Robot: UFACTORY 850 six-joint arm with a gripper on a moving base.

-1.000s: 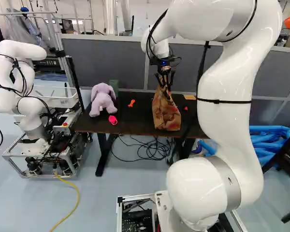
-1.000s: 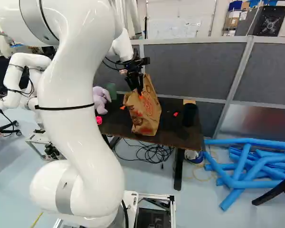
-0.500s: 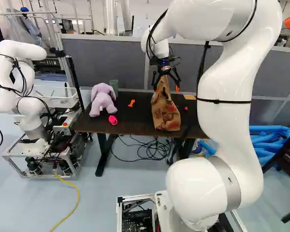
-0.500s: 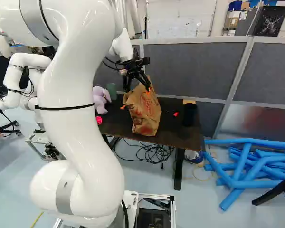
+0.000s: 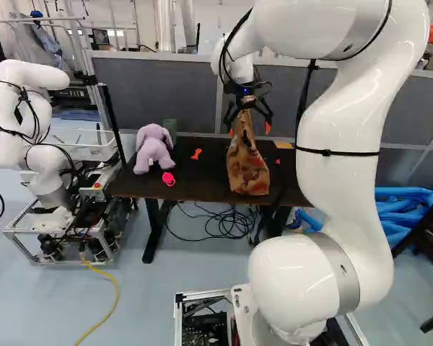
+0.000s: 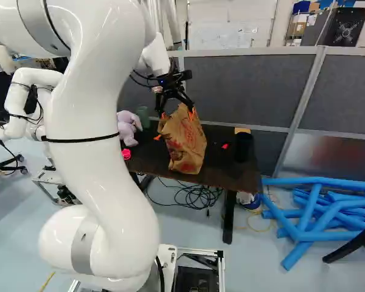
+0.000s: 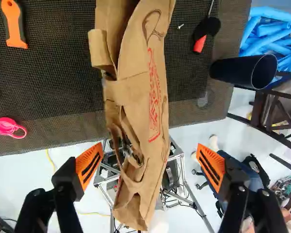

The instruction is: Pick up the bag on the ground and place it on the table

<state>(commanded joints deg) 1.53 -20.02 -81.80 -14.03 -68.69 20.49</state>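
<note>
The arm (image 5: 343,180) is glossy white with rounded, bulging joints, grey bands (image 5: 340,270), a thin black strap (image 5: 335,152) and black cables (image 5: 235,32). A small blue light (image 5: 245,90) glows above the black gripper (image 5: 250,131), whose angular fingers carry orange pads (image 7: 84,161) with dark slots.

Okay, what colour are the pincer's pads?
The pincer's pads are orange, clearest in the wrist view.

The white arm (image 5: 343,144) rose from its lowest joint (image 5: 303,288) at the near side, bent through a tall curve and reached over toward the far side. Its wrist (image 5: 239,72) pointed down, and the black pincer (image 5: 249,131) hung beneath, fingers spread wide, orange pads (image 7: 89,154) well apart.
</note>
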